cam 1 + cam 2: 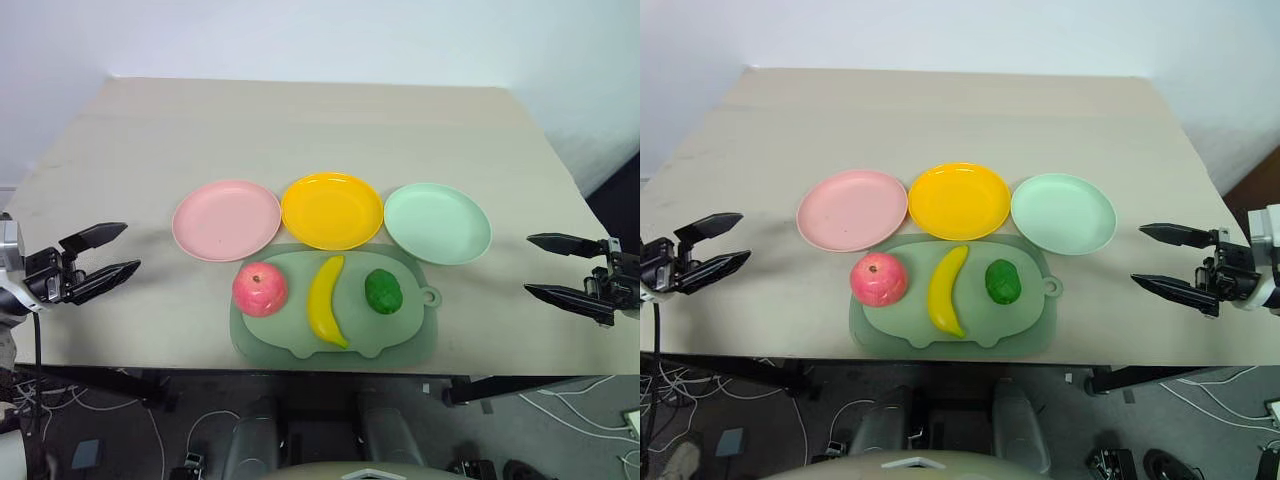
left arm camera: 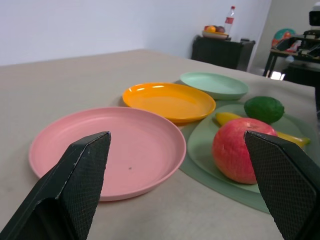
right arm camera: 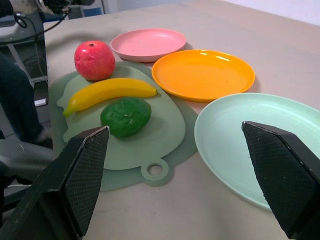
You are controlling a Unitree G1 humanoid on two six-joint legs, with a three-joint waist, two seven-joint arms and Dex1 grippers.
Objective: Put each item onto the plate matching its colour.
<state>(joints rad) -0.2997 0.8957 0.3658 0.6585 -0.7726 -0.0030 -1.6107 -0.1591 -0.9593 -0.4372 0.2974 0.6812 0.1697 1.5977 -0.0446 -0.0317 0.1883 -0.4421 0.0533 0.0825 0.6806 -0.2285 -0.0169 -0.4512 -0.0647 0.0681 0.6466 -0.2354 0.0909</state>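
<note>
Table [image 1: 150, 130] is holding everything mid-frame; both grippers, left [image 1: 98, 260] and right [image 1: 565, 268], are waiting spread wide; apple [image 1: 260, 289] is probably light, slick, best pinched across its middle.

Beige table [image 1: 150, 140] – pink plate [image 1: 226, 219], yellow plate [image 1: 332, 210], green plate [image 1: 437, 222], sage board [image 1: 400, 340].

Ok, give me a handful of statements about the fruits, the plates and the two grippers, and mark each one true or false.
1. The apple sits on the pink plate. False: it lies on the sage-green board, all three plates being bare.
2. The yellow plate stands between the pink plate and the mint green plate. True.
3. The banana lies between the apple and the green fruit. True.
4. The left gripper holds the banana. False: it is open and empty, at the table's edge.
5. The right gripper is open, apart from the fruits. True.
</note>
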